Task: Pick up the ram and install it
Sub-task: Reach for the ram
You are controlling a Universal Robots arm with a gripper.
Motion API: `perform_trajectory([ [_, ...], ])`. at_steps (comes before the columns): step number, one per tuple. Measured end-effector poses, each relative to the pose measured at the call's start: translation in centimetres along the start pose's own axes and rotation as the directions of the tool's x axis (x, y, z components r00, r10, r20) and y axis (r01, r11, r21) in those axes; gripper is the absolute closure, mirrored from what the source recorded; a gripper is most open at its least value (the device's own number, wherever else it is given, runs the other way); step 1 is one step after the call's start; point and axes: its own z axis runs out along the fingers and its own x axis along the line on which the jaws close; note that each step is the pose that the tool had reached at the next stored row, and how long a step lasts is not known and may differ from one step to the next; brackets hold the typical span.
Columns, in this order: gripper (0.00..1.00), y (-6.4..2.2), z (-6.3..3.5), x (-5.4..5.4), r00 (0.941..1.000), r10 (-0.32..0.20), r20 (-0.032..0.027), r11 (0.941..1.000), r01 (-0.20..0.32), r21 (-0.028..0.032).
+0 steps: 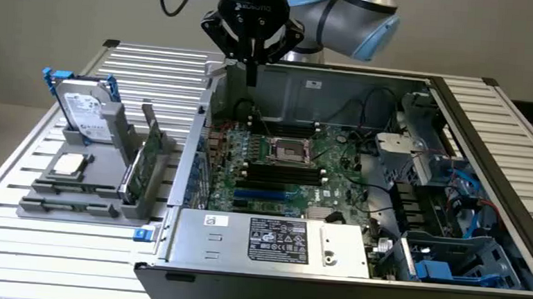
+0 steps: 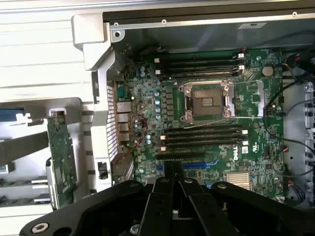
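**Pick-up pending:** Your Universal Robots arm hangs its black pincer (image 1: 250,81) over the far end of the open grey computer case (image 1: 344,92), close to the wall on the exterior view's left. The fingers are pressed together, with nothing you can make out between them. The wrist is turned straight down, so the pincer points at the green motherboard (image 2: 147,113). Rows of black memory slots (image 2: 202,135) lie on either side of the silver processor socket (image 2: 206,101).

The pick-up step is in hand and, by the look of it, not yet made. A long green circuit board stands on edge in the grey plastic rack (image 1: 68,207), which sits on the slatted metal surface (image 1: 38,247) to the exterior view's left of the case. The board is a broader expansion card, not the ram. It stands well apart from the pincer, near the upright silver hard drive with blue handles (image 1: 88,114). A grasp of the ram calls for parted fingers squared to the stick's thin upper edge.
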Motion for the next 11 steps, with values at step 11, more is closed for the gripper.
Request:
perform_trajectory([
  [11, 0.89, -0.07, -0.02, 0.82, 1.0, 0.002, -0.0027, 1.0, -0.002, 0.0006],
])
